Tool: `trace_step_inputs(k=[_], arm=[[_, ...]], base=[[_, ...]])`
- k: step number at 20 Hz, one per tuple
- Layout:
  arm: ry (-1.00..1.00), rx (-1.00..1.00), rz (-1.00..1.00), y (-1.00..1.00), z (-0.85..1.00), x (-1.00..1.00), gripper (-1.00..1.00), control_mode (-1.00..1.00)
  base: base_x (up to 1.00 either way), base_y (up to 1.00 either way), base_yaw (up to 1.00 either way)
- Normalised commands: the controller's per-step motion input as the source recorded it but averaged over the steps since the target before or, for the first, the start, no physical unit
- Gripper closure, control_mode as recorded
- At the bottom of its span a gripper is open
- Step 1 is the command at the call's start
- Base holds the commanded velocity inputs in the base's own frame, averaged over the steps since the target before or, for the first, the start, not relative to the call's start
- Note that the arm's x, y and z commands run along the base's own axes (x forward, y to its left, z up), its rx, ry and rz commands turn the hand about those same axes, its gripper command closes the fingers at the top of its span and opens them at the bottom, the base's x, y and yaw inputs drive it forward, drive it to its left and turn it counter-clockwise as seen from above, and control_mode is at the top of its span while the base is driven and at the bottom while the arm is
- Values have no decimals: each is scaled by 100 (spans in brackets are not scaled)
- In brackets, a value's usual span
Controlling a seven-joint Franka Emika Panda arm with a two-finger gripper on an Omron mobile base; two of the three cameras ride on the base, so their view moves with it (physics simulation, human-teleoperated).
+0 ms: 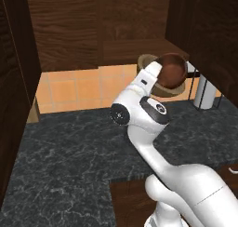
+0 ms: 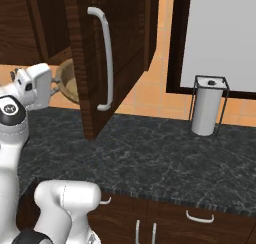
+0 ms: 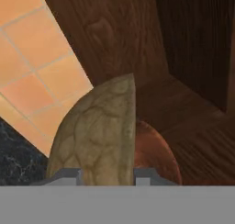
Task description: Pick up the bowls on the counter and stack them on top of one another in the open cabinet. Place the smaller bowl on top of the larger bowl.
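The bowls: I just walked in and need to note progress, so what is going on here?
The arm is reaching up to the open cabinet. Its gripper has its jaws on either side of the larger bowl, seen edge-on, and they look closed on its wall. The smaller bowl sits right against it at the shelf's edge. Whether they are properly stacked is unclear.

You have a glossy reddish-brown smaller bowl [image 1: 173, 71] against the pale tan, faintly veined larger bowl [image 3: 98, 131]. The open cabinet [image 1: 135, 21] is dark brown wood grain. Your counter [image 2: 165, 158] is grey-black marble with pale veins, the wall tiles [image 1: 74, 89] orange, and the paper-towel roll [image 2: 206, 110] white in a black wire holder.
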Motion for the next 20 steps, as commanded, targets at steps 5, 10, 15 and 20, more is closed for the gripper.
trace_step_inputs(k=[5, 10, 15, 20], arm=[[-13, -12, 12, 0, 100, -52, 100, -100], [2, -8, 10, 0, 43, 78, 100, -100], [6, -2, 7, 0, 49, 100, 100, -100], [2, -11, 3, 1, 4, 100, -100, -100]], base=[[0, 0, 0], [0, 0, 0], [0, 0, 0], [0, 0, 0]])
